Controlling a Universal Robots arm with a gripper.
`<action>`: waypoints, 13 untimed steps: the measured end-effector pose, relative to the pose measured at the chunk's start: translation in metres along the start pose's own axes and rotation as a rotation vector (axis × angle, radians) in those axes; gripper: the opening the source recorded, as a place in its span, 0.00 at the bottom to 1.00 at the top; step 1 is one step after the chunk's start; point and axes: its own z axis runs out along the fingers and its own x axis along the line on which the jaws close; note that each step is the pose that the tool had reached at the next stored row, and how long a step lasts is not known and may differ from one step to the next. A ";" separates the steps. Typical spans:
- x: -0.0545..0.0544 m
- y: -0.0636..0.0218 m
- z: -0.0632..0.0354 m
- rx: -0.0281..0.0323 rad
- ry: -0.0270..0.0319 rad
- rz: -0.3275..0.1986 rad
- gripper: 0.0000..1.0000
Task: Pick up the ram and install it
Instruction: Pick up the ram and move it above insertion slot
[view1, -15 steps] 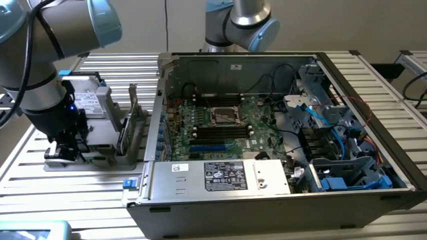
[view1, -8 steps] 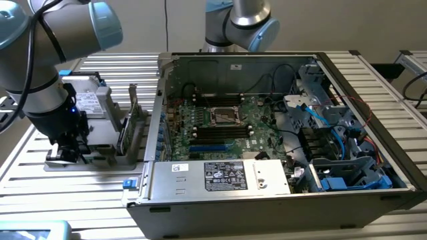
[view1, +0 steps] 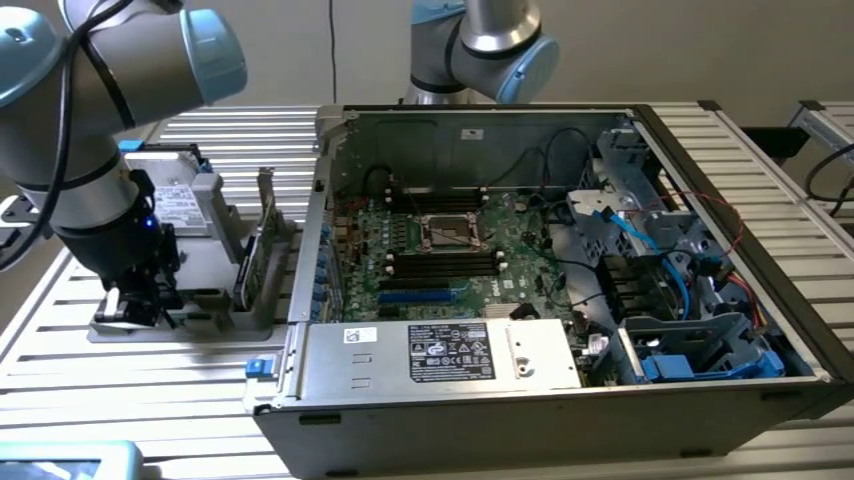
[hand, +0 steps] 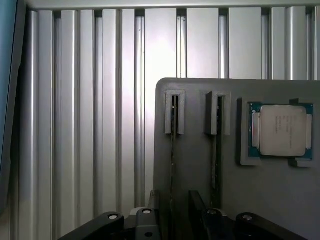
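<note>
Where the arm (view1: 80, 190) reaches down at the exterior view's left, the end effector (view1: 134, 300) hangs low over the grey fixture (view1: 200, 318) on the slatted bench (view1: 120, 400). The open computer case (view1: 534, 395) lies just beside the fixture, towards the exterior view's right. Its motherboard (view1: 514, 250) faces up, with memory slots (view1: 441, 266) beside the processor socket (view1: 447, 232).

In the wrist view, the ram (hand: 173, 135) stands on edge in the slot nearest the fixture's outer edge. A second stick (hand: 216, 145) stands in the neighbouring slot, and the processor (hand: 282, 130) lies flat in a recess beyond it. The end effector (hand: 174, 217) is spread: one finger sits on each side of the ram, with clearance on both sides, so nothing is clamped.

Judgement: the step in hand is the pick-up, at the alignment stage; installation has not begun. The grasp calls for the fingers (hand: 197, 212) to be centred on the ram and clear of the second stick, and for a pull straight along the slot to avoid binding.
</note>
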 end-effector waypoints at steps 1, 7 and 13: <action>0.000 0.0001 0.0002 0.0001 -0.0001 0.000 0.36; 0.000 0.0009 0.0014 0.0002 -0.0002 0.000 0.36; 0.001 0.0009 0.0028 0.0000 0.0000 0.000 0.36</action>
